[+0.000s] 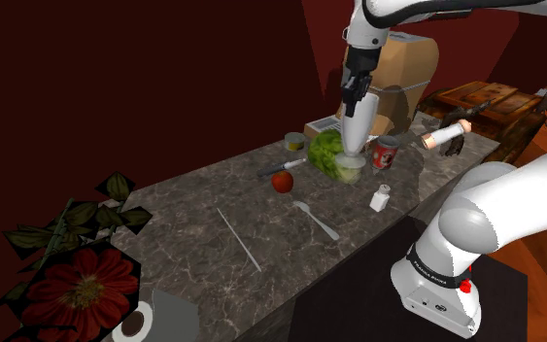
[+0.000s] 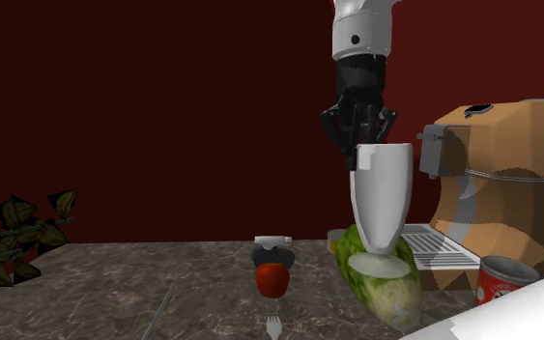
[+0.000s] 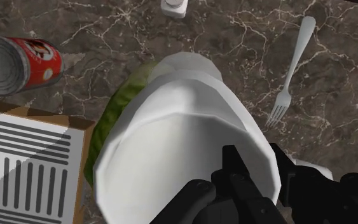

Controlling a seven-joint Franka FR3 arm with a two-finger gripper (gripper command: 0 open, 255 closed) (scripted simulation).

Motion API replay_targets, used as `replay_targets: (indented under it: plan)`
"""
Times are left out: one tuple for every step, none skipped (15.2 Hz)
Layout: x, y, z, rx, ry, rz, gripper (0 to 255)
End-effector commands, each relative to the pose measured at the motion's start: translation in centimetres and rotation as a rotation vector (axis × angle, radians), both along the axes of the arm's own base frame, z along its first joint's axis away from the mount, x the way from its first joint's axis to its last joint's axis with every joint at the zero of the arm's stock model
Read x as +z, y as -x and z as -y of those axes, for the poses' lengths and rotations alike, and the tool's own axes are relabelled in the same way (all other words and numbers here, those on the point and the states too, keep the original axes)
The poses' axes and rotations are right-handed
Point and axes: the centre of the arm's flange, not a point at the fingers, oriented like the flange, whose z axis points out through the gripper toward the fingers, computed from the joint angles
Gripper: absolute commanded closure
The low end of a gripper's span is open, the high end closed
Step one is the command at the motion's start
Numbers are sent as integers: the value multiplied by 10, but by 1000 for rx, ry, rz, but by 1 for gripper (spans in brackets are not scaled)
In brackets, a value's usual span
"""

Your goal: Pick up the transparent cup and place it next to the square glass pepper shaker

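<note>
hand (image 2: 364, 143) pinches the rim of the cup (image 2: 383, 198), upright over the lettuce (image 1: 327, 155) — the shaker (image 1: 381, 199) stands on the surface (image 1: 193, 223) toward the shoulder view's lower right, near the stand-side edge.

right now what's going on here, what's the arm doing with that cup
The white arm's end effector is shut on the rim of a pale tapered cup, holding it upright over a head of lettuce on the marble counter. The small white shaker stands apart from it, near the counter's front edge, with a fork beside it. The cup is not yet set down next to the shaker.
</note>
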Motion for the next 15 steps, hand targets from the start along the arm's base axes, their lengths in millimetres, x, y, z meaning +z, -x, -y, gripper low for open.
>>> replay_targets:
  plan:
    - [-10,-1,-1,0,0,1,255]
    - [-15,-1,-1,0,0,1,255]
    - [-20,-1,-1,0,0,1,255]
    - [-26,-1,-1,0,0,1,255]
    - [-31,-1,-1,0,0,1,255]
    - [-36,-1,-1,0,0,1,255]
    - [-41,-1,-1,0,0,1,255]
    - [-47,-1,-1,0,0,1,255]
    - [-52,-1,-1,0,0,1,255]
    - [-57,-1,-1,0,0,1,255]
    - [-63,-1,-1,0,0,1,255]
    - [-68,-1,-1,0,0,1,255]
    - [-73,-1,-1,0,0,1,255]
    - [-78,-1,-1,0,0,1,255]
    - [-84,-1,-1,0,0,1,255]
